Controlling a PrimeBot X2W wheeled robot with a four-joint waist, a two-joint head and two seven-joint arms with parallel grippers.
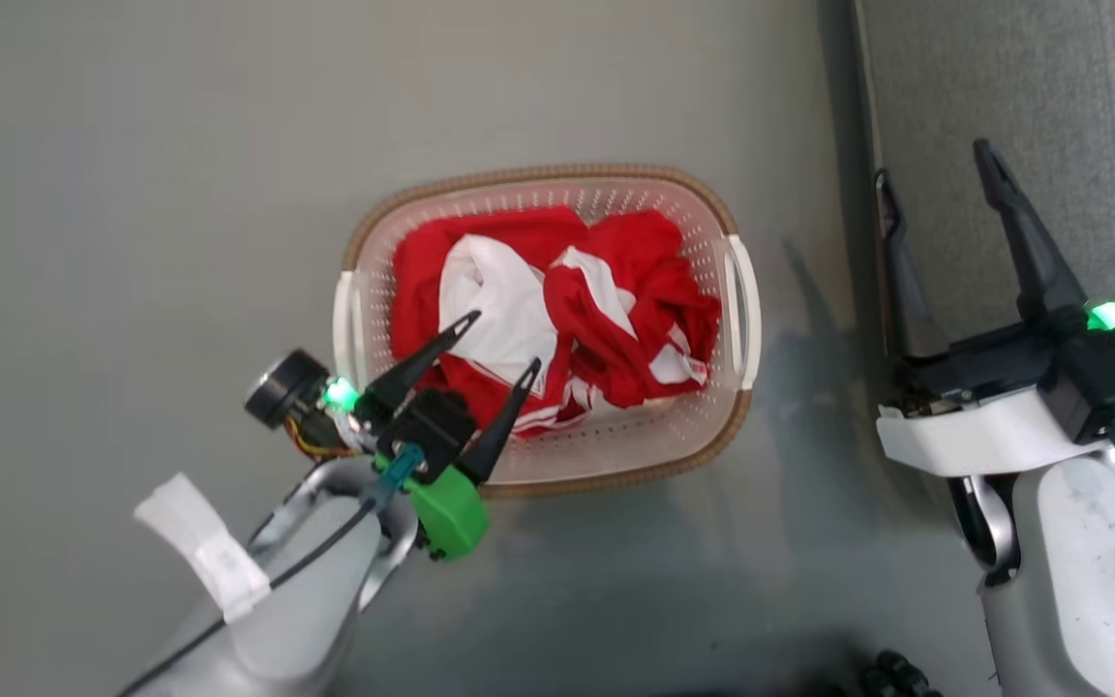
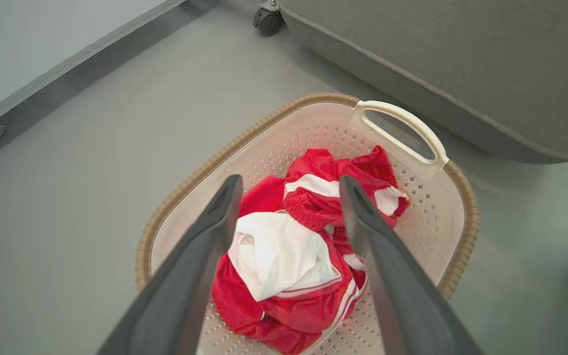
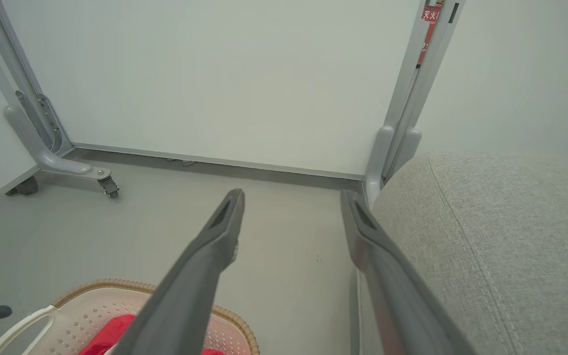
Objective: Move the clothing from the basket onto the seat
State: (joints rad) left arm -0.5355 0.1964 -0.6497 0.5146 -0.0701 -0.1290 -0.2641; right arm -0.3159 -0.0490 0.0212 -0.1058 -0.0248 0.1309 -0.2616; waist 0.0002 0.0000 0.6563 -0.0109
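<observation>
- The left gripper [image 1: 506, 339] hangs over the near-left edge of the basket [image 1: 616, 447]. Its fingers are spread wide and grasp nothing, and they point up and rightward in the head view, toward the clothing [image 1: 616, 319].
- The left wrist view adds that the red-and-white heap lies between and just beyond the two fingers [image 2: 215, 231], lower than their tips. How much gap there is to the cloth cannot be told.
- The right gripper [image 1: 933, 160] is also released and empty. It is well apart from the basket, with one finger over the edge of the seat [image 1: 1022, 97] and the other over the cushion.
- All the clothing is crumpled inside the basket, with a white patch on the left half and red folds with white stripes on the right.
- The basket's long axis runs left to right in the head view, with a white handle at each end. It stands on the grey floor [image 1: 132, 194], near the seat but not touching it.
- The right wrist view shows the seat's stitched seam, a corner of the basket, and farther off a pale wall [image 3: 239, 74] and a metal frame leg on a caster [image 3: 109, 187].
- The left wrist view shows a dark wheel [image 2: 266, 20] beside the seat's far end.
</observation>
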